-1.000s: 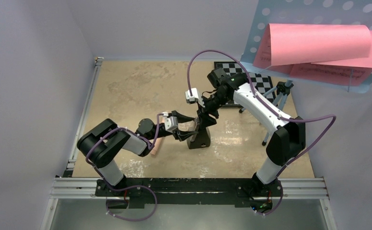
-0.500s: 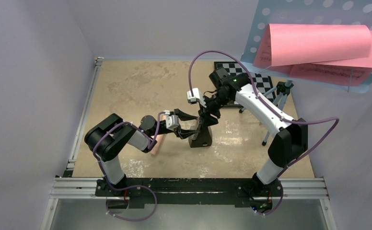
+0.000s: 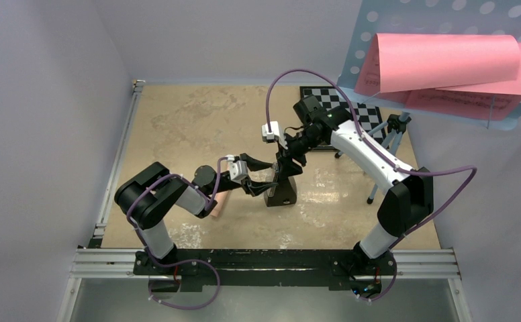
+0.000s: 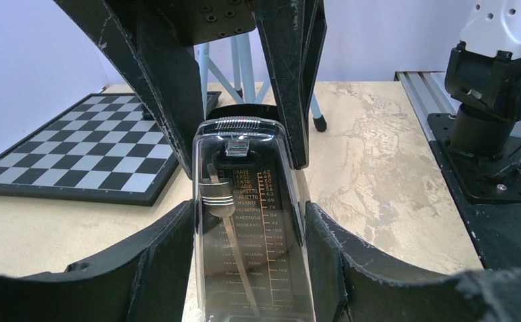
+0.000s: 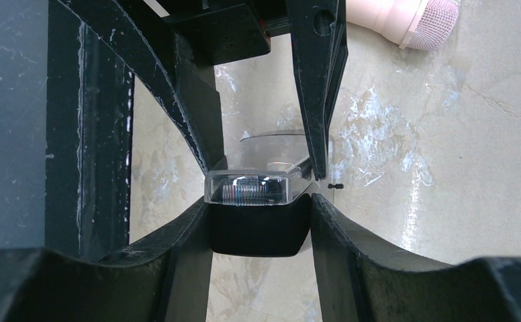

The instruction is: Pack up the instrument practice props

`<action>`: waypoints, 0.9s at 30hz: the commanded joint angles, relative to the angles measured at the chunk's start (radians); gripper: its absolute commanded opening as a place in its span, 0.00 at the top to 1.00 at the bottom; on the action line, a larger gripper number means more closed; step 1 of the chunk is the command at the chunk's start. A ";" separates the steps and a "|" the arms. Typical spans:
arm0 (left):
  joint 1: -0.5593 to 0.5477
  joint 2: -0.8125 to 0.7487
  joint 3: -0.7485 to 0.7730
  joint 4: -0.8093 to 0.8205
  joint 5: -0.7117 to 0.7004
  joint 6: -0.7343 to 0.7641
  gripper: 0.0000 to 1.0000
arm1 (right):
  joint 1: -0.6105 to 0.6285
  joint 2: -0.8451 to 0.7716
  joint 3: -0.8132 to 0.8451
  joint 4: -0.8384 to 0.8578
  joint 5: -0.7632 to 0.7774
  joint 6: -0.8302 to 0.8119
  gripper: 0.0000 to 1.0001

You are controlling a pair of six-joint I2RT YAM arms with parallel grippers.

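None of the four props looks packed yet, and you have only the first in hand. The metronome (image 3: 282, 193) stands upright just toward 6 o'clock from the table's centre. Both arms are on it: your left gripper (image 4: 250, 225) is closed on its lower sides, and your right gripper (image 5: 258, 211) is clamped on its top from above. The microphone (image 3: 219, 203) lies loose on the table at the metronome's 9 o'clock, under the left arm. The stand (image 3: 387, 144) is up on its tripod at 3 o'clock, with the pink pages (image 3: 446, 60) on its desk. The chessboard (image 3: 366, 115) at 1 o'clock is not yours to pack. No box or bag is in view.
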 commanded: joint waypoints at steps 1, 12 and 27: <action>-0.042 0.117 -0.010 -0.177 -0.061 0.015 1.00 | 0.078 0.084 -0.067 0.133 -0.084 -0.022 1.00; -0.044 0.134 -0.018 -0.095 -0.156 0.028 1.00 | 0.074 0.069 -0.067 0.054 -0.102 -0.102 1.00; -0.097 0.187 0.034 -0.011 -0.213 -0.022 1.00 | 0.064 0.018 -0.090 -0.009 -0.085 -0.066 1.00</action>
